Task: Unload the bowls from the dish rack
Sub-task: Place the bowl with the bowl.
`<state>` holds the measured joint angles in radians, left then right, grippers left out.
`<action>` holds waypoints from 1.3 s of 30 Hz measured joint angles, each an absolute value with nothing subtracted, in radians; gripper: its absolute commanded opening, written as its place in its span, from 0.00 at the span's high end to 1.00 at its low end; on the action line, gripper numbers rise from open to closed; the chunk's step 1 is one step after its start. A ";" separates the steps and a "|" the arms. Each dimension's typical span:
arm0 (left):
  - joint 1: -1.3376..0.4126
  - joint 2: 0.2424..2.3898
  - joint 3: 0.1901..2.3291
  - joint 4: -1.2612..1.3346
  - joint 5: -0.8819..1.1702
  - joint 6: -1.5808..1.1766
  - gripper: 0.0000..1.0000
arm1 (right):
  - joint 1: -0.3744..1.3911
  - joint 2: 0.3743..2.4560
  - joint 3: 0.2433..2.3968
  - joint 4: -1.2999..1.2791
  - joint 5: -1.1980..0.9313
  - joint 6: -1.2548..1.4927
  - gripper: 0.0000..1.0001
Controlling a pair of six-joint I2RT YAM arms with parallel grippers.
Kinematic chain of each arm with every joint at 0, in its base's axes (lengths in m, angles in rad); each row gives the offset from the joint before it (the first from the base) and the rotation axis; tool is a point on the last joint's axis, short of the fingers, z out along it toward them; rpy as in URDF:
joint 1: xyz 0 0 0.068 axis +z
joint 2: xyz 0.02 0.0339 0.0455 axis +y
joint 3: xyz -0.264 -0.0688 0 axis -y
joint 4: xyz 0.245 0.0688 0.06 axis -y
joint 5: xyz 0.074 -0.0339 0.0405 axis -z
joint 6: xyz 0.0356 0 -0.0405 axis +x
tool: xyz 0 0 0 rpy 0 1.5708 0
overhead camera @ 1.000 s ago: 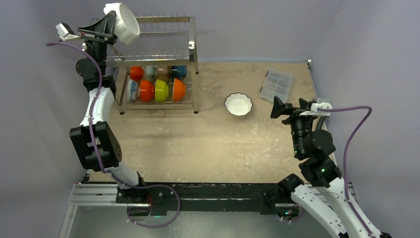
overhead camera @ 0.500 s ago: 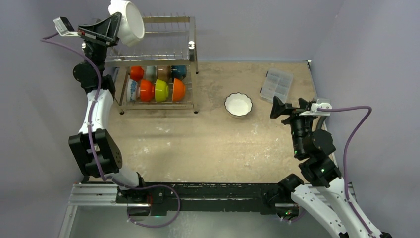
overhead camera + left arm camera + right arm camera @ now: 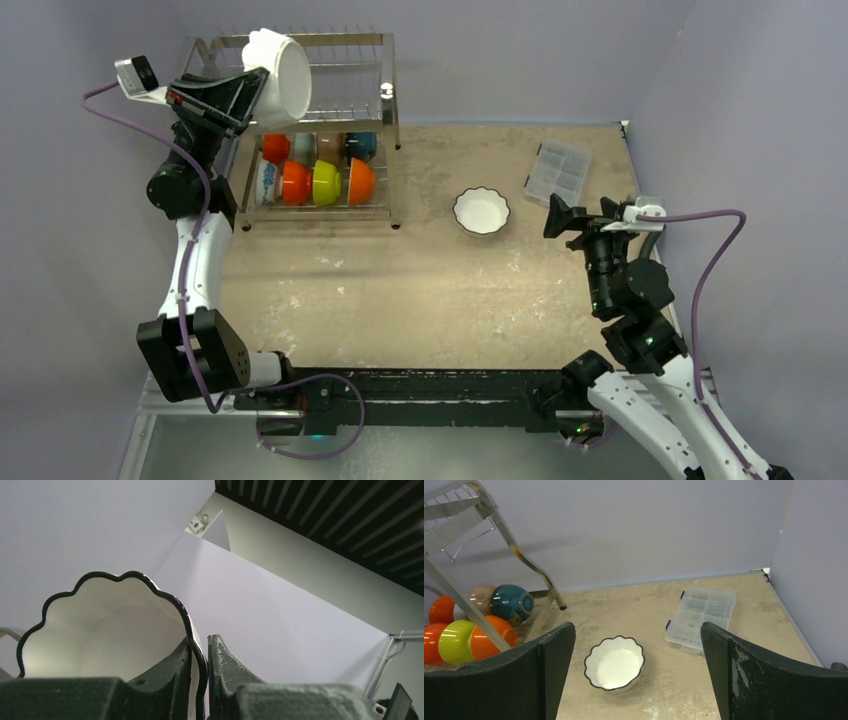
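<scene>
My left gripper (image 3: 248, 88) is shut on the rim of a white scalloped bowl (image 3: 280, 76) and holds it tilted high above the steel dish rack (image 3: 385, 120). In the left wrist view the fingers pinch the black-edged rim of that bowl (image 3: 110, 630). Several bowls sit on the rack's lower tier: orange (image 3: 294, 183), yellow-green (image 3: 326, 182), orange (image 3: 361, 180), teal (image 3: 362, 145). A second white scalloped bowl (image 3: 481, 211) stands on the table; it also shows in the right wrist view (image 3: 614, 662). My right gripper (image 3: 568, 218) is open and empty, right of that bowl.
A clear plastic compartment box (image 3: 558, 171) lies at the back right, near the right wall. The rack stands against the back wall at the left. Tan tabletop (image 3: 400, 290) lies between the rack and my arm bases.
My left gripper has swung the white bowl to the right and toward my arm bases, over the rack's top tier, tipping its mouth further right. The right arm has barely moved.
</scene>
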<state>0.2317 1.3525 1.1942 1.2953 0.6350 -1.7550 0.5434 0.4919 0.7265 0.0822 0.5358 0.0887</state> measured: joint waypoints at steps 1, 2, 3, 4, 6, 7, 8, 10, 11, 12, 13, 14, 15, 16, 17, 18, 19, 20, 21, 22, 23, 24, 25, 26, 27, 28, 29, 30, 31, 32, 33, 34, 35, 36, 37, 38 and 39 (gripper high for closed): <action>0.227 1.340 1.177 1.298 0.646 -1.755 1.00 | 0.543 0.497 0.727 0.082 0.536 0.089 0.01; 0.221 1.328 1.161 1.300 0.657 -1.754 1.00 | 0.543 0.502 0.727 0.082 0.536 0.088 0.01; 0.215 1.320 1.150 1.300 0.667 -1.754 1.00 | 0.544 0.507 0.727 0.082 0.535 0.088 0.01; 0.206 1.309 1.136 1.300 0.679 -1.752 1.00 | 0.544 0.511 0.727 0.082 0.535 0.088 0.01; 0.187 1.287 1.109 1.298 0.705 -1.744 1.00 | 0.544 0.520 0.727 0.081 0.532 0.088 0.01; 0.179 1.274 1.096 1.296 0.717 -1.741 1.00 | 0.544 0.524 0.727 0.081 0.532 0.088 0.01; 0.170 1.259 1.082 1.291 0.731 -1.734 1.00 | 0.545 0.528 0.727 0.081 0.532 0.088 0.01; 0.154 1.228 1.057 1.279 0.756 -1.713 1.00 | 0.545 0.537 0.729 0.078 0.529 0.088 0.01; 0.146 1.209 1.045 1.267 0.769 -1.698 1.00 | 0.545 0.542 0.732 0.077 0.527 0.088 0.01; 0.137 1.188 1.035 1.251 0.786 -1.678 1.00 | 0.545 0.548 0.737 0.073 0.524 0.088 0.01; 0.127 1.165 1.026 1.229 0.803 -1.652 1.00 | 0.545 0.556 0.744 0.070 0.519 0.089 0.01; 0.119 1.146 1.020 1.208 0.817 -1.629 1.00 | 0.545 0.560 0.749 0.066 0.513 0.089 0.01; 0.108 1.121 1.013 1.172 0.833 -1.595 1.00 | 0.545 0.567 0.756 0.062 0.506 0.089 0.01; 0.096 1.093 1.005 1.131 0.850 -1.552 1.00 | 0.545 0.574 0.764 0.056 0.501 0.089 0.01; 0.084 1.066 0.997 1.091 0.864 -1.513 1.00 | 0.545 0.580 0.772 0.052 0.496 0.089 0.01; 0.072 1.036 0.989 1.039 0.878 -1.465 1.00 | 0.545 0.585 0.778 0.049 0.492 0.089 0.01; 0.061 1.006 0.982 0.986 0.890 -1.415 1.00 | 0.545 0.593 0.787 0.042 0.481 0.090 0.01; 0.052 0.969 0.975 0.907 0.904 -1.345 1.00 | 0.545 0.598 0.792 0.039 0.476 0.091 0.01; 0.041 0.953 0.972 0.874 0.911 -1.314 1.00 | 0.545 0.606 0.800 0.035 0.469 0.093 0.02; 0.031 0.928 0.970 0.811 0.918 -1.260 1.00 | 0.545 0.612 0.806 0.031 0.462 0.094 0.02; 0.023 0.905 0.968 0.744 0.923 -1.203 1.00 | 0.545 0.621 0.815 0.027 0.452 0.097 0.01; 0.017 0.884 0.966 0.676 0.928 -1.146 1.00 | 0.545 0.632 0.825 0.019 0.443 0.100 0.01; 0.009 0.865 0.966 0.603 0.931 -1.087 1.00 | 0.545 0.644 0.835 0.011 0.432 0.104 0.02; -0.001 0.847 0.966 0.532 0.930 -1.026 1.00 | 0.545 0.656 0.845 0.001 0.423 0.107 0.02; -0.010 0.833 0.966 0.468 0.928 -0.972 1.00 | 0.545 0.670 0.855 -0.009 0.414 0.113 0.01; -0.020 0.819 0.966 0.398 0.927 -0.911 1.00 | 0.545 0.685 0.866 -0.019 0.400 0.117 0.01; -0.031 0.807 0.964 0.333 0.926 -0.852 1.00 | 0.545 0.702 0.875 -0.027 0.390 0.120 0.01; -0.038 0.797 0.958 0.282 0.923 -0.806 1.00 | 0.545 0.715 0.883 -0.037 0.378 0.124 0.01; -0.045 0.786 0.950 0.228 0.918 -0.756 1.00 | 0.545 0.732 0.894 -0.049 0.366 0.130 0.02; -0.051 0.777 0.940 0.176 0.913 -0.710 1.00 | 0.545 0.749 0.905 -0.061 0.349 0.134 0.01; -0.056 0.770 0.928 0.129 0.908 -0.670 1.00 | 0.545 0.764 0.915 -0.070 0.339 0.139 0.01; -0.060 0.765 0.917 0.090 0.903 -0.638 1.00 | 0.545 0.782 0.923 -0.078 0.321 0.143 0.01; -0.064 0.761 0.903 0.046 0.895 -0.603 1.00 | 0.545 0.803 0.931 -0.084 0.308 0.149 0.02; -0.068 0.757 0.888 0.002 0.885 -0.571 1.00 | 0.545 0.821 0.936 -0.090 0.291 0.154 0.01; -0.070 0.756 0.870 -0.047 0.875 -0.534 1.00 | 0.545 0.840 0.942 -0.099 0.275 0.160 0.01; -0.073 0.755 0.856 -0.079 0.867 -0.511 1.00 | 0.545 0.859 0.947 -0.109 0.261 0.166 0.01; -0.075 0.755 0.844 -0.104 0.859 -0.494 1.00 | 0.545 0.877 0.951 -0.116 0.242 0.173 0.01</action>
